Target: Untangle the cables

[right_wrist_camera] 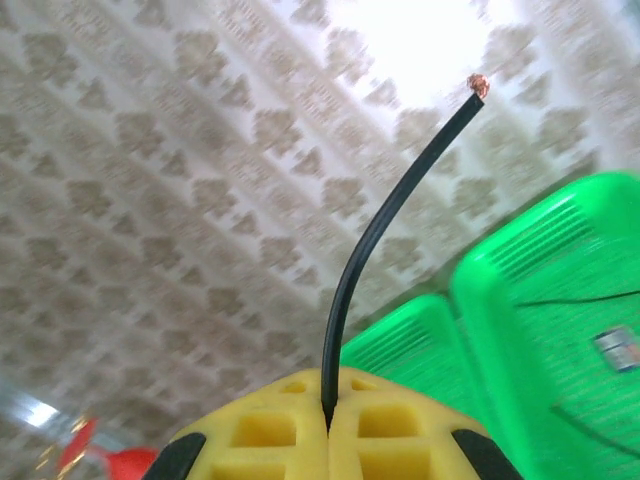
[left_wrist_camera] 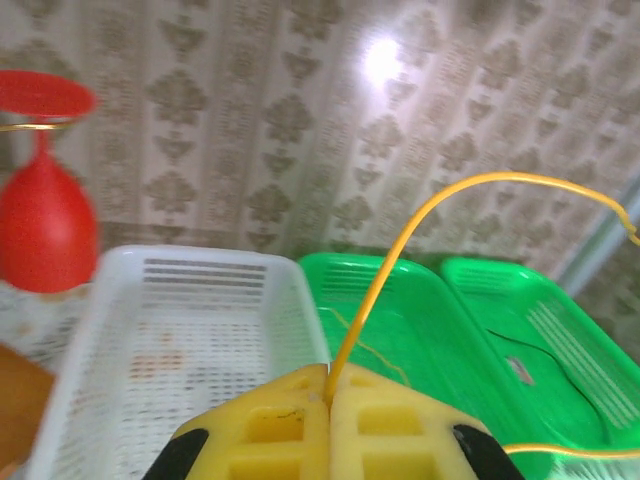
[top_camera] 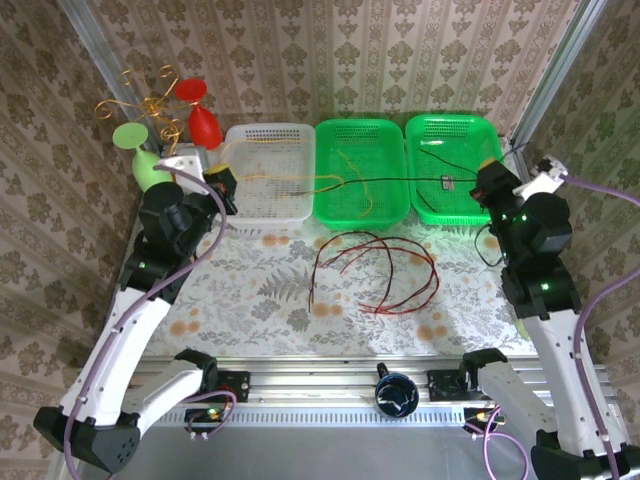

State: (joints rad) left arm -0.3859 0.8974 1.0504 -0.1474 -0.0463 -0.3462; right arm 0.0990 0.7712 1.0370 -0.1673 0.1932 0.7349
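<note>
My left gripper (top_camera: 224, 189) (left_wrist_camera: 328, 388) is shut on a yellow cable (left_wrist_camera: 400, 250), which arcs up from the pads and over the baskets. That yellow cable (top_camera: 300, 179) runs across the white basket (top_camera: 268, 216) into the middle green basket (top_camera: 360, 217). My right gripper (top_camera: 489, 186) (right_wrist_camera: 328, 412) is shut on a black cable (right_wrist_camera: 370, 250) whose bare copper tip points up. From it the black cable (top_camera: 400, 180) stretches left over the right green basket (top_camera: 452, 217). Red cables (top_camera: 375, 268) lie in loose loops on the floral table.
Red (top_camera: 203, 124) and green (top_camera: 143, 163) plastic goblets with gold wire curls stand at the back left. A small tag (top_camera: 447, 182) lies in the right green basket. A dark mug sits on the front rail. Patterned walls close in the table.
</note>
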